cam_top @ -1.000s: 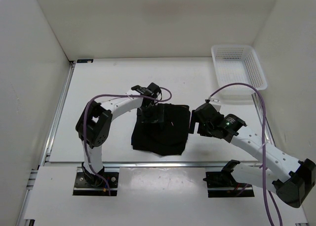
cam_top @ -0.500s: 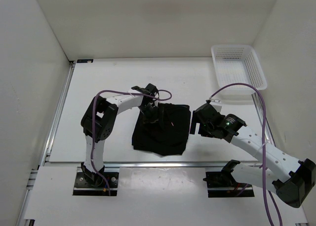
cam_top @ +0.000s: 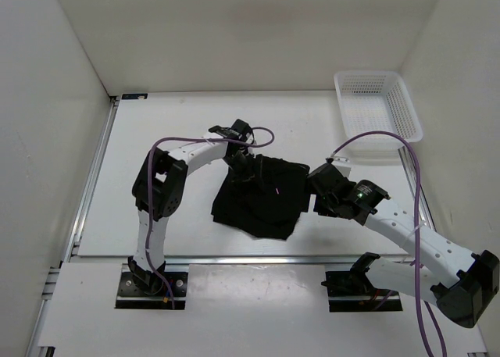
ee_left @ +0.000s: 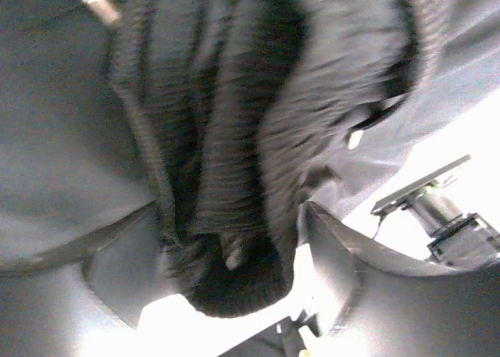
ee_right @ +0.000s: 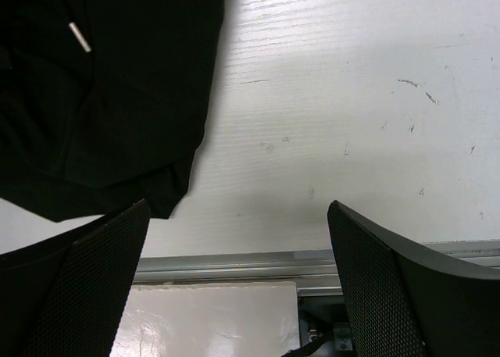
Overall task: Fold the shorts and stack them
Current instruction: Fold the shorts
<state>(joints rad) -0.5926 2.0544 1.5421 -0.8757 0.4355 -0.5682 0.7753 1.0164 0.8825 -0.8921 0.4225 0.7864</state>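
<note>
The black shorts point(cam_top: 262, 197) lie folded in a thick pile mid-table, turned slightly askew. My left gripper point(cam_top: 241, 165) is at the pile's far left corner. In the left wrist view it point(ee_left: 230, 224) is closing around a thick bunch of the ribbed black fabric point(ee_left: 234, 138). My right gripper point(cam_top: 316, 194) sits just right of the shorts' right edge, held up over the table. In the right wrist view it point(ee_right: 238, 208) is open and empty, with the shorts' corner point(ee_right: 101, 99) and a thin white mark at upper left.
A white mesh basket point(cam_top: 377, 107) stands at the far right corner. White walls close in the table on the left, back and right. A metal rail point(cam_top: 234, 258) runs along the near edge and shows in the right wrist view point(ee_right: 234, 263).
My left gripper has moved toward the back and slightly right, dragging the shorts' far corner. The pile has turned and shifted right, closer to the right gripper, which has barely moved.
</note>
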